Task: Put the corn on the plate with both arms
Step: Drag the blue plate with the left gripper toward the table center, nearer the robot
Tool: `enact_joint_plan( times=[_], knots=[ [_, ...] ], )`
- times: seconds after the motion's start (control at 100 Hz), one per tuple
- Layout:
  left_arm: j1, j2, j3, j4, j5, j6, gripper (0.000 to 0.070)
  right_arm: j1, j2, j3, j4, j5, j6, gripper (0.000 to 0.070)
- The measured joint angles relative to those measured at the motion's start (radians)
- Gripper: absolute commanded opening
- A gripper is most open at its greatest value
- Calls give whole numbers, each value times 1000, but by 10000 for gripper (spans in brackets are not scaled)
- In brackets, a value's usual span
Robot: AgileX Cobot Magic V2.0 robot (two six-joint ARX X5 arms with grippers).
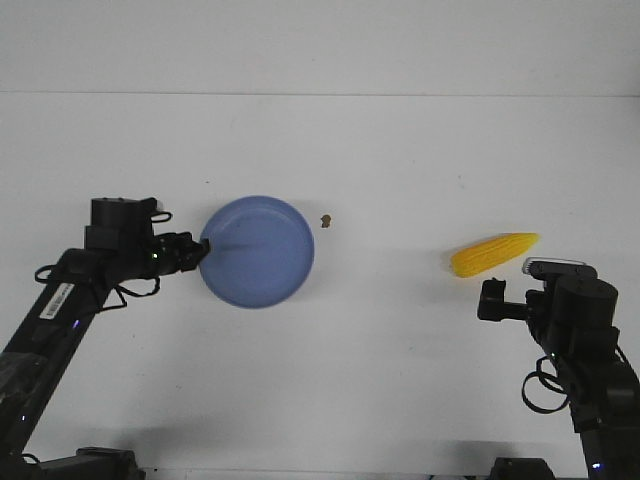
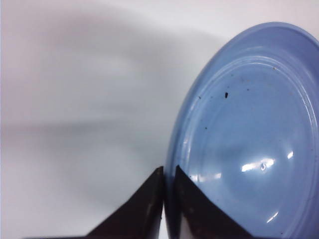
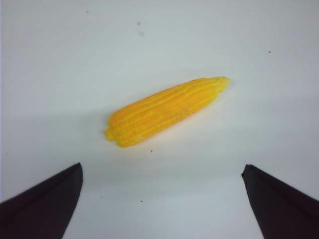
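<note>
While the left hand [image 1: 203, 250] pinches the near-left rim of the plate [image 1: 262, 250], fingers closed on its edge, the right hand [image 3: 162, 199] hangs spread wide with nothing in it, the corn [image 1: 493, 254] lying on the bench [image 1: 400, 380] just ahead of it. Corn and plate sit well apart, corn far on the right side, plate left of centre.

Risks, as I judge them:
- Rim grip is thin, a pinch on the very edge. Any lift or drag could let the plate slip or tip out.
- Corn lies at a slant to the open fingers [image 3: 45, 204]. Closing without squaring up may catch it off-centre; being round and tapered, it could roll or squirt away.
- A grasp near the pointed tip would hold poorly.
- Both arms must meet mid-bench; poorly timed, the corn could strike the rim rather than land inside.

Surface: plain white bench, matte, smooth, offering little to stop a rolling cob. A small brown speck [image 1: 326, 221] lies just right of the plate. Behind, a bare pale wall; lighting even, soft shadows.
</note>
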Motion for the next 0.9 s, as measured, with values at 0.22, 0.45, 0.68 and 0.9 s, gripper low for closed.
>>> enact_joint_plan(
  times=[0.22,0.45,0.68,0.9],
  knots=[
    [-151,-16,-213,109,0,-71,6,0,0,0,0,0,0,675],
    [-279,-16,-266,207,-5,-139,6,0,0,0,0,0,0,675],
    [-343,-16,-266,219,-79,-159,6,0,0,0,0,0,0,675],
    [-367,0,-266,224,-103,-172,12,0,0,0,0,0,0,675]
  ],
)
